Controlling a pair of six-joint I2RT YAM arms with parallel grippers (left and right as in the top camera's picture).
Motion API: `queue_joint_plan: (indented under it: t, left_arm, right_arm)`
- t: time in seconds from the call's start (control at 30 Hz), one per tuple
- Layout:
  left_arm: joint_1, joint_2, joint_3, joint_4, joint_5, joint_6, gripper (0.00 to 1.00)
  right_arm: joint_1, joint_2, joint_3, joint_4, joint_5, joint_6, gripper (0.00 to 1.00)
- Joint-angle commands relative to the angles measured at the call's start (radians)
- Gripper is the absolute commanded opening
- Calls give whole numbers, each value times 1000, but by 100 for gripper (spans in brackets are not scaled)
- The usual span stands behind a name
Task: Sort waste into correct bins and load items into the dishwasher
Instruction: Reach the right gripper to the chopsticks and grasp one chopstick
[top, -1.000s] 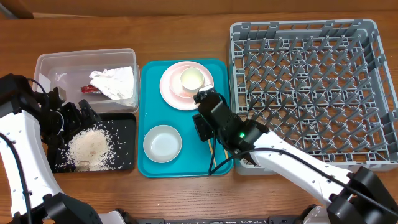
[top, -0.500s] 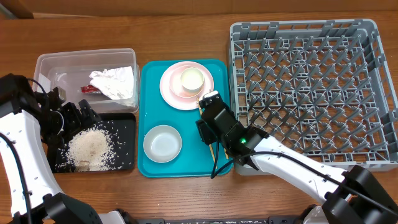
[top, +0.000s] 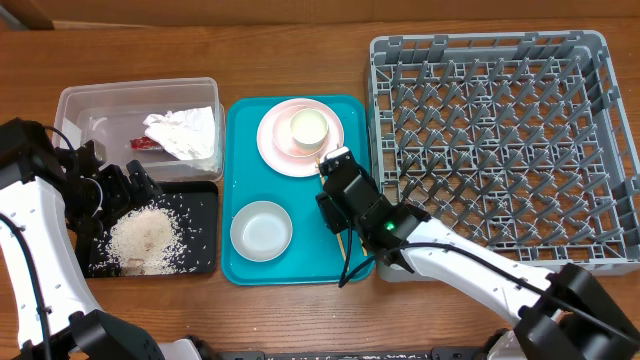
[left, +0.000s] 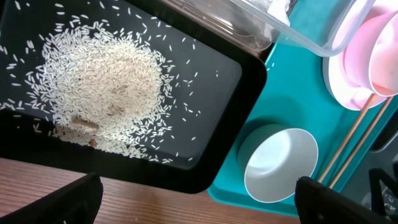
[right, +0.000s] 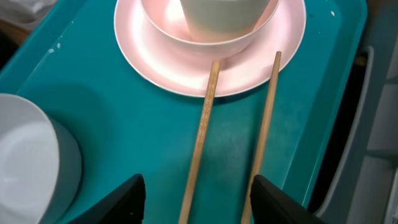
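My right jaws have slid back from the plate (right: 249, 78); they stand apart, empty, straddling the chopsticks (right: 202, 124). Light, stiff, slippery sticks: I'd pinch both together mid-length.

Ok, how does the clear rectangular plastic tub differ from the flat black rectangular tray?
The clear rectangular plastic tub has taller see-through walls; the flat black rectangular tray is shallow and opaque. The tub holds a crumpled white paper napkin and a small red wrapper; the tray holds loose white rice. Both sit left of the teal tray.
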Motion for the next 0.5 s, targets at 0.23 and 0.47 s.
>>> queue_joint_plan:
  t: [0.23,0.47]
  left_arm:
    - [-8,-5,20,2,-2,15,100]
    - [-8,-5,20,2,-2,15,100]
  right_arm:
    - [-2,132,-9,26,-74,-6,50]
    - [-2,201,-9,24,-98,-3,50]
